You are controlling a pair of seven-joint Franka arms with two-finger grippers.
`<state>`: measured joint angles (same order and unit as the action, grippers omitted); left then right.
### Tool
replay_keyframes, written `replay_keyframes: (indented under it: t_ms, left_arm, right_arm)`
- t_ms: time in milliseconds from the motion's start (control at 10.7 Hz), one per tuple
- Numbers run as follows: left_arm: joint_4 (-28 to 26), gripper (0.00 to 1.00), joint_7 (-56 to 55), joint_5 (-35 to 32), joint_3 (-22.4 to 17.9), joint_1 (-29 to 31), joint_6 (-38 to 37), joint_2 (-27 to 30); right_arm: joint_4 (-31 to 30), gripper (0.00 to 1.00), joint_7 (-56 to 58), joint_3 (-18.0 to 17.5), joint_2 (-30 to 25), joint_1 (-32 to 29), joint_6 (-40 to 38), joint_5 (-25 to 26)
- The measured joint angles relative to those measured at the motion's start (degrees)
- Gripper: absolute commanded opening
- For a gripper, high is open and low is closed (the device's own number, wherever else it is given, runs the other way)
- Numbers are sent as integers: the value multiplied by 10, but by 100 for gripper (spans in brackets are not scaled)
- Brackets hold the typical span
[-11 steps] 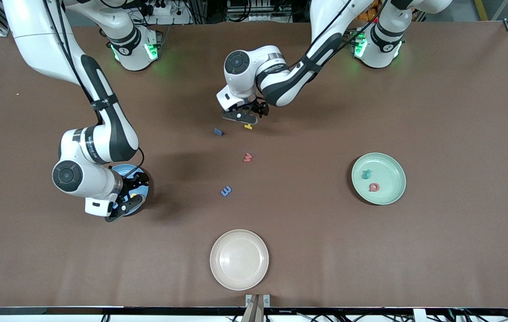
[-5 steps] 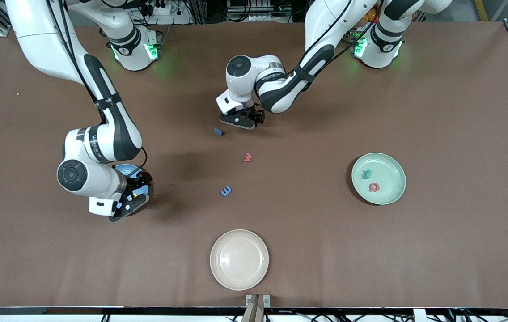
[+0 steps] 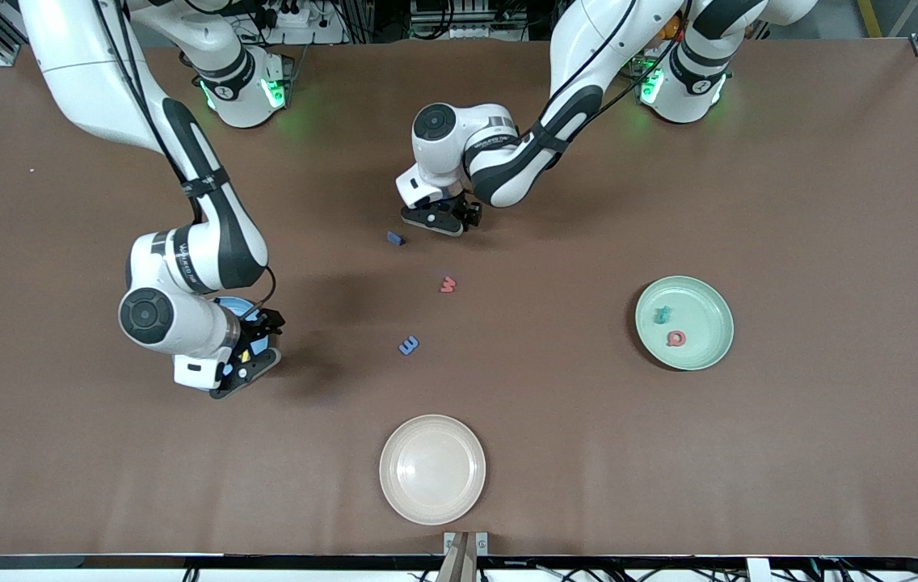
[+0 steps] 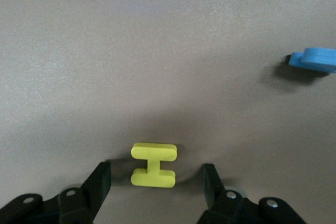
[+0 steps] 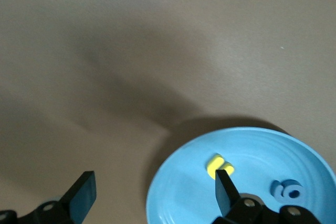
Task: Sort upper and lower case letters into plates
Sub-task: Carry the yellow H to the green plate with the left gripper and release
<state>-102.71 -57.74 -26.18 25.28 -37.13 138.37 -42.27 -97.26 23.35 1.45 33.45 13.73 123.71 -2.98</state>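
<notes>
A: Jaws first. The left gripper (image 4: 154, 182) is low over the table with its jaws apart on either side of a yellow letter (image 4: 153, 164), neither finger touching it. The right gripper (image 5: 152, 192) has its jaws wide and empty over the rim of the blue plate (image 5: 262, 145).

B: How many letters can you count?

A: Eight. In the blue plate, two: a yellow one (image 5: 219, 167) and a blue one (image 5: 287, 189). In the mint green plate (image 3: 709, 349), two: a teal letter (image 3: 662, 314) and a red-pink ring-shaped one (image 3: 675, 338). Loose on the table, four: the yellow one between the left fingers, a dark blue one (image 3: 396, 238) just beside that gripper, a red-pink one (image 3: 448, 284) nearer the camera, and a blue one (image 3: 408, 345) nearer still.

B: Upper or lower case?

A: The yellow one under the left gripper looks like a capital I; the rest are too small to tell.

B: Plates?

A: Three. Blue at the right arm's end, mint green on the left arm's side, and a cream plate (image 3: 394, 493) nearest the camera.
</notes>
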Motion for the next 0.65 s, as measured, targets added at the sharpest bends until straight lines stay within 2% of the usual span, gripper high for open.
replay_keyframes:
  t_ms: [93, 280, 373, 467, 653]
  left_arm:
    - [0, 52, 0, 0, -1, 0, 5, 0]
    - [1, 22, 0, -1, -1, 1, 9, 2]
    - [1, 12, 0, -1, -1, 3, 9, 5]
    - [1, 7, 1, -1, -4, 5, 10, 5]
    - [3, 2, 10, -3, -11, 23, 10, 7]
  right_arm:
    - [0, 100, -23, 0, 0, 13, 1, 0]
    - [0, 100, -75, 0, 1, 40, 1, 0]
    - [0, 100, -97, 0, 1, 50, 2, 0]
    - [0, 100, -117, 0, 1, 55, 4, 0]
    - [1, 100, -166, -1, 1, 65, 4, 0]
